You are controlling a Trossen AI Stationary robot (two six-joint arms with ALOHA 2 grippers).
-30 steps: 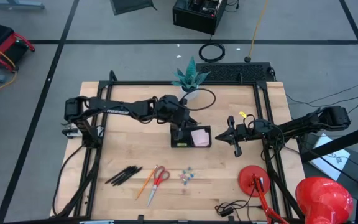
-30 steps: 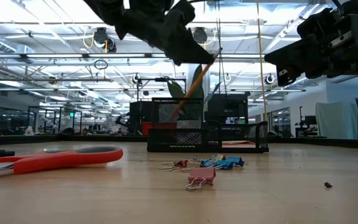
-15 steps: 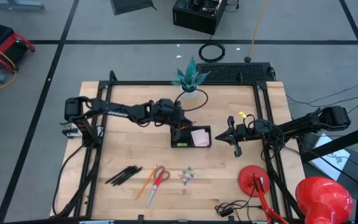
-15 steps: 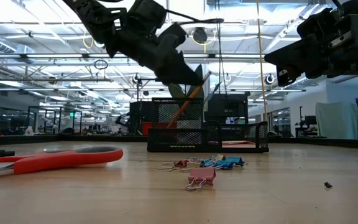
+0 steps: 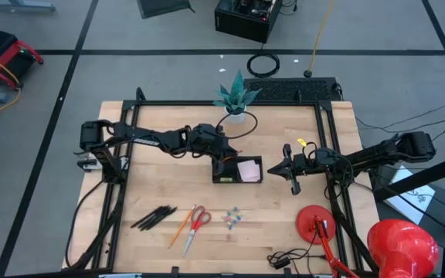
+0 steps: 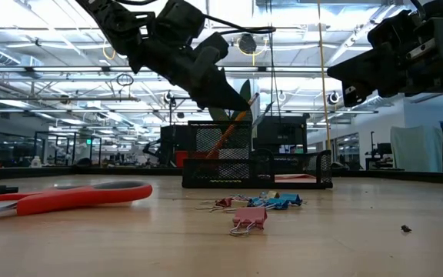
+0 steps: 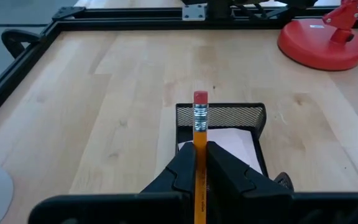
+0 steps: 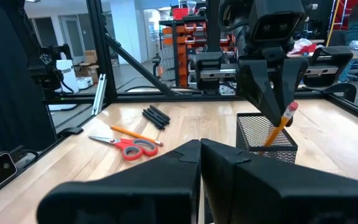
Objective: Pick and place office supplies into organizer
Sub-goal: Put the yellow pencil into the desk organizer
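The left gripper (image 7: 201, 163) was clamped on an orange pencil (image 7: 199, 134) above the black mesh organizer (image 5: 237, 170), which stood near the table's centre. The pencil had a red eraser and a silver ferrule; in the right wrist view the pencil (image 8: 279, 127) leaned with its eraser end up and its lower end inside the organizer's tall mesh compartment (image 8: 265, 138). In the low view the left gripper (image 6: 233, 96) hung over the organizer (image 6: 256, 164), the pencil (image 6: 233, 125) slanting down into it.

A pink sticky-note pad (image 5: 249, 171) lay in the organizer's compartment on the 3 o'clock side.

Toward 7 o'clock of the organizer, the black pens (image 5: 154, 217), a second orange pencil (image 5: 181, 228) and the red-handled scissors (image 5: 195, 224) lay apart on the wooden table (image 5: 153, 185). The cluster of small binder clips (image 5: 233, 218) lay at 6 o'clock of the organizer.

The right gripper (image 5: 291, 171) waited at 3 o'clock of the organizer, its fingers (image 8: 225, 163) pressed together on nothing.

The red lamp base (image 5: 318, 225) sat toward 4 o'clock, and a potted plant (image 5: 236, 97) at 12 o'clock.
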